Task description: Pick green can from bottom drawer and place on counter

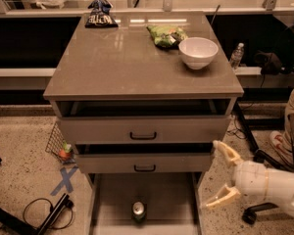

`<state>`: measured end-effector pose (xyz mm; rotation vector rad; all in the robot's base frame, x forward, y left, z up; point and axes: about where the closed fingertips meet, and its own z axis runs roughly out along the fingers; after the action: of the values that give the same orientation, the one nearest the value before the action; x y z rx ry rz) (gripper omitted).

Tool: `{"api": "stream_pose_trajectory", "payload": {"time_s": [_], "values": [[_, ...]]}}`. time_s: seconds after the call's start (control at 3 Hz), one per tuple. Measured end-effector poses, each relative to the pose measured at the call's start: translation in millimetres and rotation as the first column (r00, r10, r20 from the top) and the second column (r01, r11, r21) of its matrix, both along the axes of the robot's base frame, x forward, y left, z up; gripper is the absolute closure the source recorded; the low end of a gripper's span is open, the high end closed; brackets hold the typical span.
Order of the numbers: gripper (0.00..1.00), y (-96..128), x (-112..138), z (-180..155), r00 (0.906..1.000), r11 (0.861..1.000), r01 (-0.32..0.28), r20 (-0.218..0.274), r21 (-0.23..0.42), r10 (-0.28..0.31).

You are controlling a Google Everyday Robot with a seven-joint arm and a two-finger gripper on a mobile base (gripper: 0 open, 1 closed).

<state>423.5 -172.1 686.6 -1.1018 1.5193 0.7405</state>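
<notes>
Silver-topped, the green can [138, 211] stands upright in the bottom drawer [167, 194], down-left of the gripper [212, 176], whose fingers [226, 152] gape empty.

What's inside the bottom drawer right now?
The green can, upright near the front of the bottom drawer floor. The drawer's rear is hidden under the middle drawer. The gripper hangs open outside it, on the picture's right.
</notes>
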Motion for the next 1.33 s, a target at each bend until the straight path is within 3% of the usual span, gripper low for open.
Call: {"api": "stream_pose_trajectory", "payload": {"time_s": [0.33,0.67,1.0,1.33], "values": [[0.0,18.5,-1.4,-54.2,0.9996,0.992,-0.012,0.028,0.122,0.009],[0.0,38.0,-0.4,-115.3,0.9996,0.991,-0.02,-0.014,0.136,0.023],[0.0,70.0,5.0,-187.1,0.9944,0.994,-0.029,-0.098,0.103,0.039],[0.0,70.0,5.0,-187.1,0.9944,0.994,-0.029,-0.098,0.103,0.039]]}}
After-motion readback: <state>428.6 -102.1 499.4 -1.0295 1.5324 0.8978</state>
